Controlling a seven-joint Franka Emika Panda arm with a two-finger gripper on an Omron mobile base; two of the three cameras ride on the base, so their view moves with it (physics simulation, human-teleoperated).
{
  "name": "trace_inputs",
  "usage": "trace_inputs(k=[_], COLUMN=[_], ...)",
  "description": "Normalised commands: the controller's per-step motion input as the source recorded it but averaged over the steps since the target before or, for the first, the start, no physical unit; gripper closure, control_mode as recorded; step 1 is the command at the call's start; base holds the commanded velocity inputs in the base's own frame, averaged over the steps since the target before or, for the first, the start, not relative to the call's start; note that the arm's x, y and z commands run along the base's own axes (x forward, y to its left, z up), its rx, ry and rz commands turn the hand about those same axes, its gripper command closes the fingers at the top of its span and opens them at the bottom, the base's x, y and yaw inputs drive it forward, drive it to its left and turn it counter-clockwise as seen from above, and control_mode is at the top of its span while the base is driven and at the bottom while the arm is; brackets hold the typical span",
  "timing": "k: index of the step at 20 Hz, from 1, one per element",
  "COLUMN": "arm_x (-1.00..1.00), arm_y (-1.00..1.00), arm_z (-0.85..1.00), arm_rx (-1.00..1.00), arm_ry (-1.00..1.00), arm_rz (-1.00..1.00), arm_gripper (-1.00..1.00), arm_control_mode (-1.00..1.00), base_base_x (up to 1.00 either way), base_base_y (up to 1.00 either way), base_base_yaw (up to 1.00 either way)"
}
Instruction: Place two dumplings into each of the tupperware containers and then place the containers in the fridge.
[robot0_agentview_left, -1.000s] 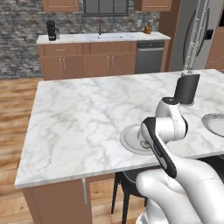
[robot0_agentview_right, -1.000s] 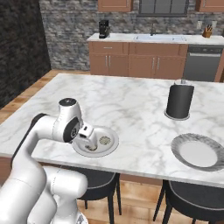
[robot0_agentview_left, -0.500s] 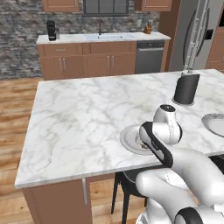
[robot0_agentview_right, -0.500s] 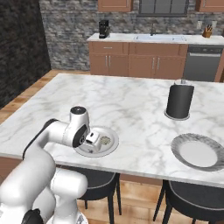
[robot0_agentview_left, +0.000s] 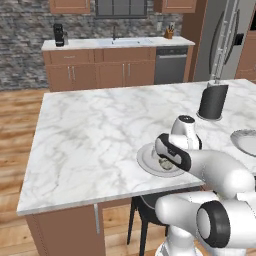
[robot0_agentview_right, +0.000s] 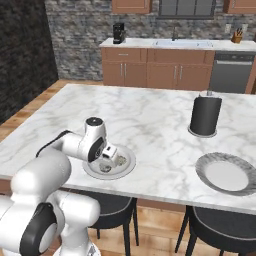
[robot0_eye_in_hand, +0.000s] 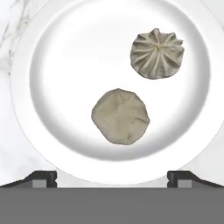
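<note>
Claw (robot0_eye_in_hand: 112, 177) wide open, empty, above 2 dumplings (robot0_eye_in_hand: 120, 116) on plate (robot0_eye_in_hand: 52, 57).

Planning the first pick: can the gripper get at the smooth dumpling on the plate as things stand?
Probably yes. The gripper is open right above the plate, the smooth dumpling sits between its fingertips' line, apart from the pleated dumpling.

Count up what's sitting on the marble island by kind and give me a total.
Dumplings: 2, one pleated and one smoother
Round plates: 2, one under the dumplings and one bare
Black cylinder on a round base: 1
Total: 5
</note>
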Motion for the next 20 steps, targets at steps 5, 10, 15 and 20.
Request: trace_inputs(k=[5, 10, 15, 20], arm_x=[0.05, 0.12, 0.19, 0.16], arm_y=[-0.07, -0.03, -0.05, -0.07], arm_z=[-0.23, -0.36, -0.29, -0.12], arm_rx=[0.00, 0.00, 0.00, 0.00], arm_ry=[0.00, 0.00, 0.00, 0.00], arm_rz=[0.00, 0.00, 0.00, 0.00], arm_gripper=[-1.00, -1.00, -1.00, -1.00], arm_control_mode=[-1.00, -1.00, -1.00, -1.00], base_base_x=[0.00, 0.00, 0.00, 0.00], base_base_y=[0.00, 0.00, 0.00, 0.00], base_base_yaw=[0.00, 0.00, 0.00, 0.00])
